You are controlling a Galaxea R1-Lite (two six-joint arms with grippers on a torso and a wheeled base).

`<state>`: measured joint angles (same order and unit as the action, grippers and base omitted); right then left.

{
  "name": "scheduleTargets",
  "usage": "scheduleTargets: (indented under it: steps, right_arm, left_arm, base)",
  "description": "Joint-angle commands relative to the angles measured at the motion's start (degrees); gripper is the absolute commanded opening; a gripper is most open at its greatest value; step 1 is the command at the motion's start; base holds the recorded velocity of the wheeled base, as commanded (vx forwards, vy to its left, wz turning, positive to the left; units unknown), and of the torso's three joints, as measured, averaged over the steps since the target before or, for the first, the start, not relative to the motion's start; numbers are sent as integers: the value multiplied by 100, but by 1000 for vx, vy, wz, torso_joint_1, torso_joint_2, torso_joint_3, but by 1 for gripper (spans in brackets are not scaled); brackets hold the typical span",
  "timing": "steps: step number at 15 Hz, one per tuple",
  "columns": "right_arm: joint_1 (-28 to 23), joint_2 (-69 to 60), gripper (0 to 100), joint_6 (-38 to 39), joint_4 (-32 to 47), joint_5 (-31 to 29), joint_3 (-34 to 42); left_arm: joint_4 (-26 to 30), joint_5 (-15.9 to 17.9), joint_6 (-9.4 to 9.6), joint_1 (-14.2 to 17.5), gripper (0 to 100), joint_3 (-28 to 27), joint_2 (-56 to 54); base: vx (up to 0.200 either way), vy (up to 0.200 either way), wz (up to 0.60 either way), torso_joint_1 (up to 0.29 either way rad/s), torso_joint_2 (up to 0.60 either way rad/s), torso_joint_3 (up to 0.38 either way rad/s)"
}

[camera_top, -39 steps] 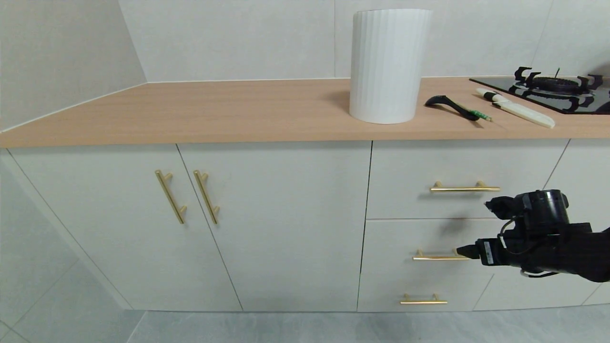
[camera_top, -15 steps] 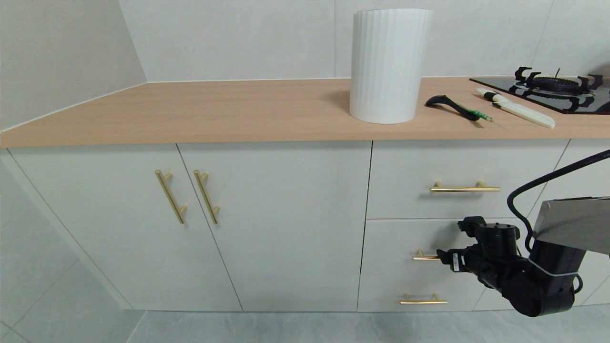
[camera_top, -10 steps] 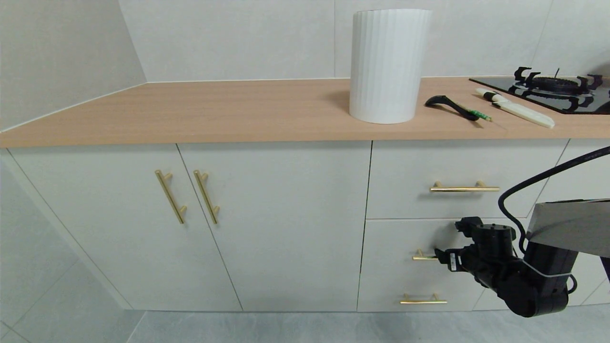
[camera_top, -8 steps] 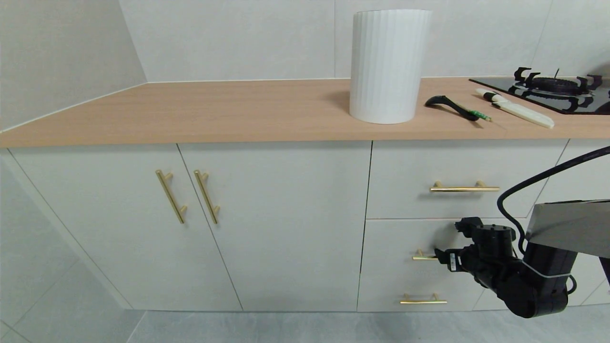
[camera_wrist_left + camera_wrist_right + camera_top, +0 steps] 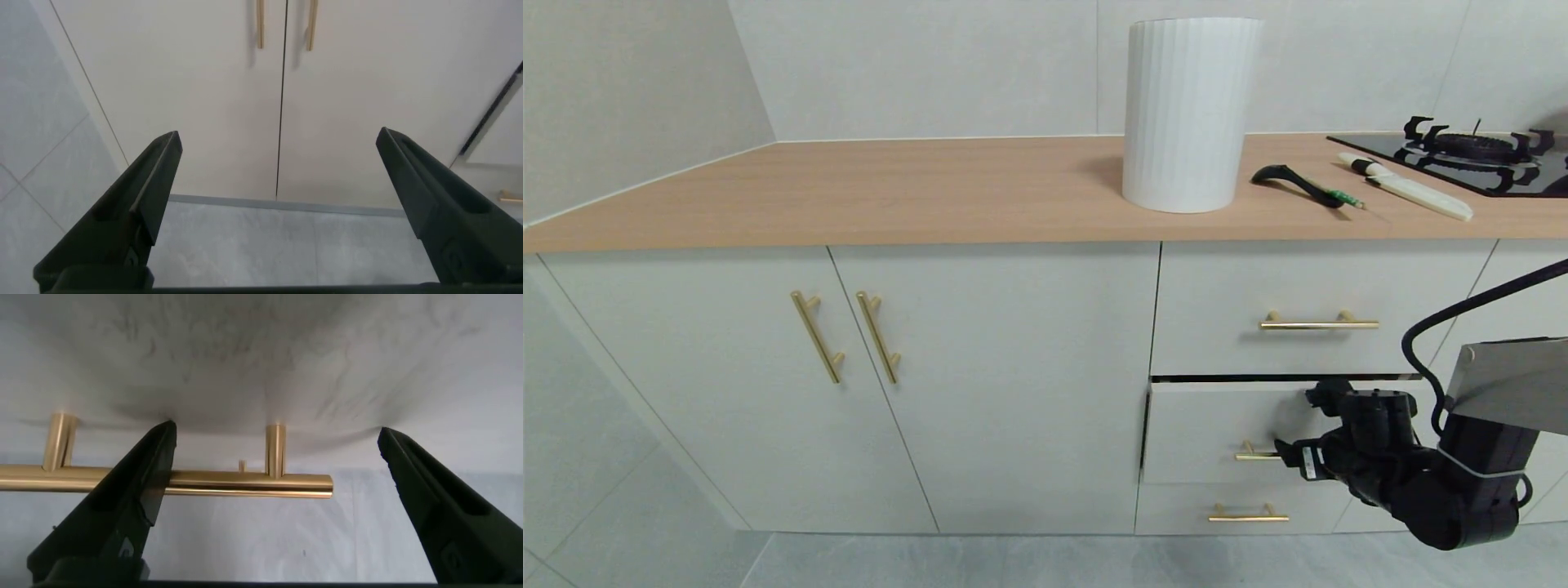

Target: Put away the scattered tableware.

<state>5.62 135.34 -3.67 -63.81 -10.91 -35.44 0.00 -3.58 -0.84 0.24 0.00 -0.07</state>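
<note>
Your right gripper [image 5: 1284,449] is spread wide at the handle [image 5: 188,484] of the middle drawer [image 5: 1209,429] (it's a bit open). Ladle [image 5: 1290,180] and knife [image 5: 1413,190] lie on the counter [image 5: 890,188] above, near its front edge.

ctr-top [image 5: 890,188]: wood-look, matt | drawer handle [image 5: 237,483]: brass-look metal, shiny | hob [image 5: 1515,181]: glossy blk | container [image 5: 1188,114]: wht, ribbed, matt

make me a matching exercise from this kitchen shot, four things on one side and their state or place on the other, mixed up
Things:
1. middle drawer
2. top drawer
3. white canister
4. knife

States or places:
A. shut
B. slightly open
C. lying beside the hob
D. standing upright on the counter

Pairs: 1-B, 2-A, 3-D, 4-C
</note>
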Motion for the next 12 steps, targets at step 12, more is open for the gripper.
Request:
scheduleTargets:
  steps: [12]
  right_arm:
    - [677, -4534, 100, 543, 5036, 634, -622]
  left_arm:
    - [0, -2, -4, 2, 100, 0, 7]
  base:
    - [0, 0, 0, 0, 0, 0]
